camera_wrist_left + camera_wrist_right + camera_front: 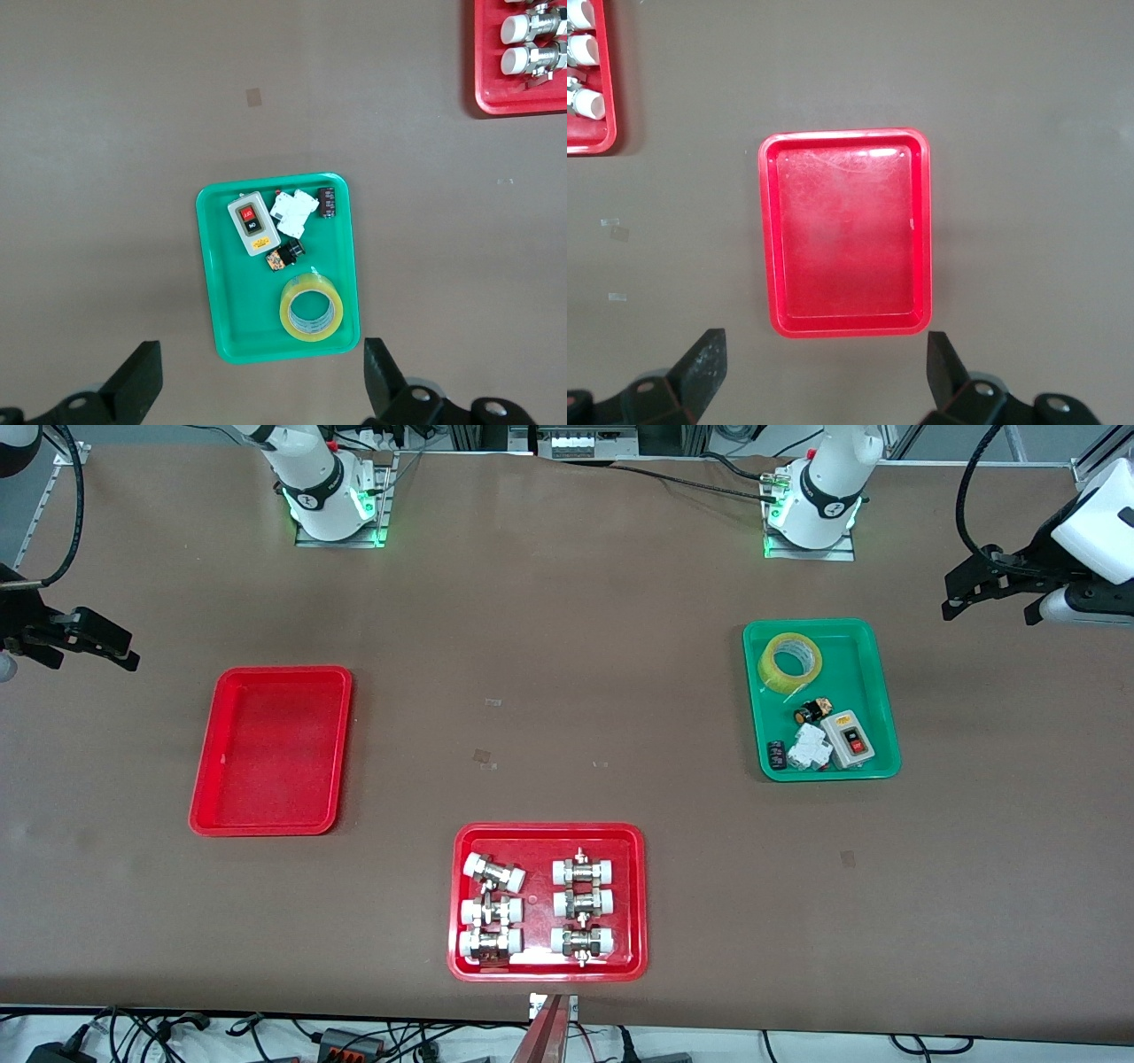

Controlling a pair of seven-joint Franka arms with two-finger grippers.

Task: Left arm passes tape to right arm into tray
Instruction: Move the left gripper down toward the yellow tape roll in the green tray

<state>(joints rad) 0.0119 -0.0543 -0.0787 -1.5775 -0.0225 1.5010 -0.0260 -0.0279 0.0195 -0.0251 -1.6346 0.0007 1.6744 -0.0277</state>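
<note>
The tape [790, 662] lies flat in the green tray [864, 691], at the tray's end nearest the robot bases; it also shows in the left wrist view [311, 306]. The plain red tray [271, 751] sits empty toward the right arm's end of the table and shows in the right wrist view [846, 232]. My left gripper [988, 598] is open and empty, high in the air at the left arm's end of the table, apart from the green tray [221, 292]. My right gripper [89, 654] is open and empty, high up at the right arm's end, apart from the red tray.
The green tray also holds a grey switch box [848, 739], a white breaker [811, 748] and small dark parts. A red tray of metal fittings [547, 902] sits near the table's front edge, midway between the arms.
</note>
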